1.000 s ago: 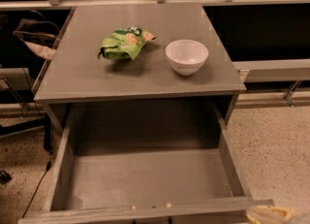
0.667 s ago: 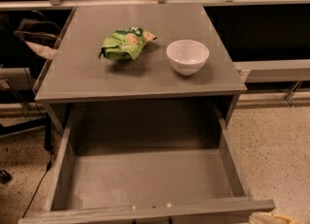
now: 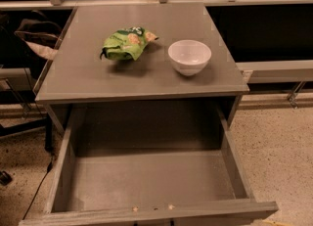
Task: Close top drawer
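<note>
The top drawer (image 3: 230, 159) of the grey cabinet is pulled far out toward me. It is wide and deep, and its inside is bare. Its front panel's top rim (image 3: 146, 214) runs along the bottom edge of the view; the handle is hidden below the frame. Of my gripper, only a pale yellowish sliver (image 3: 279, 223) shows at the bottom edge, just right of the drawer's front right corner.
On the cabinet top (image 3: 88, 78) lie a green chip bag (image 3: 128, 43) and a white bowl (image 3: 190, 56). A chair with a bag (image 3: 34, 39) stands at the left. A low ledge (image 3: 279, 71) runs at the right over speckled floor (image 3: 283, 146).
The yellowish gripper part at the bottom right has dropped lower, nearly out of view. The drawer stays open in the same place.
</note>
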`<act>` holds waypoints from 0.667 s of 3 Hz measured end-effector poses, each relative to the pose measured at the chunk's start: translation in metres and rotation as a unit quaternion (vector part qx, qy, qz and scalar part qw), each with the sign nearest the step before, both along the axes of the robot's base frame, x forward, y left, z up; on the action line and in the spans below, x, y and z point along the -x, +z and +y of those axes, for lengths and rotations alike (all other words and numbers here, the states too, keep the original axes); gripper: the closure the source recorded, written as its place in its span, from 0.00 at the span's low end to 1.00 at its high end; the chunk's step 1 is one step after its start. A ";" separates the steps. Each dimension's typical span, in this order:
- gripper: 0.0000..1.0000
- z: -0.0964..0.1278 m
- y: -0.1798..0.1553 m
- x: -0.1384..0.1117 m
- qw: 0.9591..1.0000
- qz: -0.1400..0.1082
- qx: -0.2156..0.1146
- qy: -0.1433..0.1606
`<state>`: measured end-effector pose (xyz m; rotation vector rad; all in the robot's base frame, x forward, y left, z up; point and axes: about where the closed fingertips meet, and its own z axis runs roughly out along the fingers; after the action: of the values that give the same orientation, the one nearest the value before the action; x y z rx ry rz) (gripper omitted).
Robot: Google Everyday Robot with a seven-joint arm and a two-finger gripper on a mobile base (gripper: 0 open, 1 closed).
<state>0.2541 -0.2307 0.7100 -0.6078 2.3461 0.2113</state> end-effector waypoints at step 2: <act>1.00 0.013 -0.011 -0.022 0.999 0.002 -0.024 0.032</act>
<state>0.2766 -0.2179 0.6985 -0.6608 2.3197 0.2967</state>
